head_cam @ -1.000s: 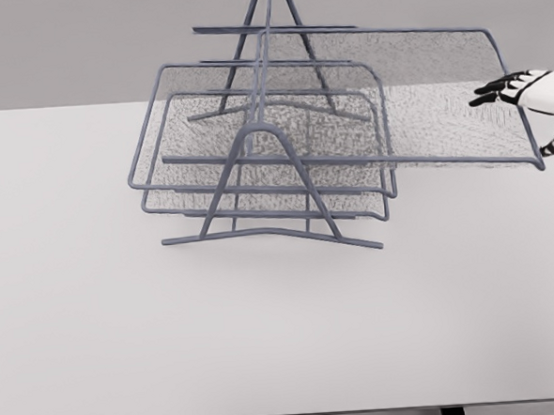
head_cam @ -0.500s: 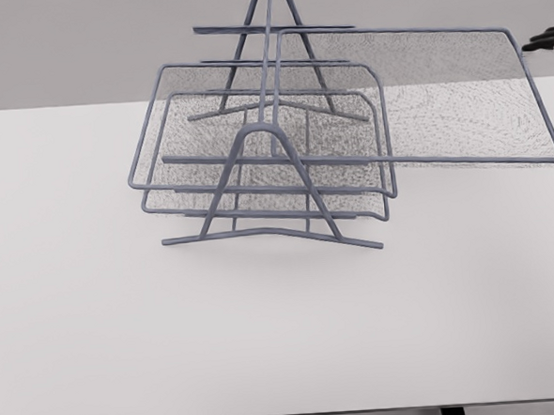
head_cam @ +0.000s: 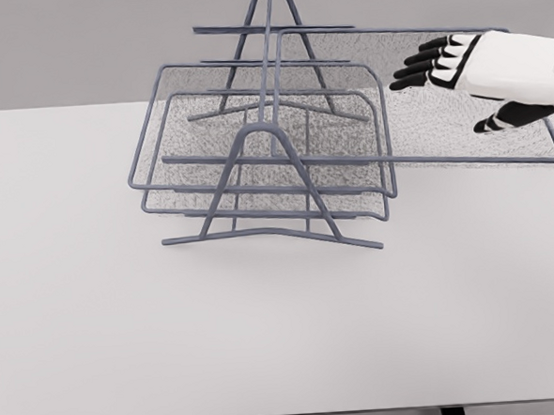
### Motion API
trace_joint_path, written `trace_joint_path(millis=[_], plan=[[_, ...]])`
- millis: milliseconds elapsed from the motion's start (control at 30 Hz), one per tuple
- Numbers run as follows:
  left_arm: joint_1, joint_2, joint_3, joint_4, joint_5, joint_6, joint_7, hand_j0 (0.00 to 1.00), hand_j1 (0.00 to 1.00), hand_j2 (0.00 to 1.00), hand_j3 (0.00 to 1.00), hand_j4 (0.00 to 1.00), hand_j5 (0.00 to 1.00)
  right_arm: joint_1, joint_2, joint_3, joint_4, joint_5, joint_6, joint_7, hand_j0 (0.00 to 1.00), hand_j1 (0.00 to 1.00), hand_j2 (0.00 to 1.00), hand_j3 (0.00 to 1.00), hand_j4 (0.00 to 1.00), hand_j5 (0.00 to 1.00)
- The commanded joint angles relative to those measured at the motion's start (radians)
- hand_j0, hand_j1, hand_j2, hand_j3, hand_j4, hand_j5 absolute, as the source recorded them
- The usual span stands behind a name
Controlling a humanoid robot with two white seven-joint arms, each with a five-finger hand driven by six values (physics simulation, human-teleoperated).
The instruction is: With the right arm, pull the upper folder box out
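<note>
The upper folder box (head_cam: pixel 459 112) already sticks far out to the right of the rack (head_cam: pixel 274 161) on the table (head_cam: pixel 266 340), while the right hand (head_cam: pixel 475 68) hovers above it with fingers (head_cam: pixel 419 67) spread, holding nothing, so the pull seems nearly done

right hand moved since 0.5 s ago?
Yes. The right hand has come left and down from the frame's upper right corner; it now shows over the pulled-out upper tray, nearer the fixed rack frame, fingers spread.
</note>
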Motion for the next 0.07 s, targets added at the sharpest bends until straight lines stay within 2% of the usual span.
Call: trace_joint_path(millis=[0,33], plan=[[0.000,0.000,0.000,-0.001,0.000,0.000,0.000,1.00,1.00,1.00,1.00,1.00,1.00,0.000,0.066,0.001,-0.005,-0.005,-0.001,0.000,1.00,1.00,1.00,1.00,1.00,1.00],[0.000,0.000,0.000,-0.001,0.000,0.000,0.000,1.00,1.00,1.00,1.00,1.00,1.00,0.003,0.080,0.001,-0.005,-0.005,-0.001,0.000,1.00,1.00,1.00,1.00,1.00,1.00]])
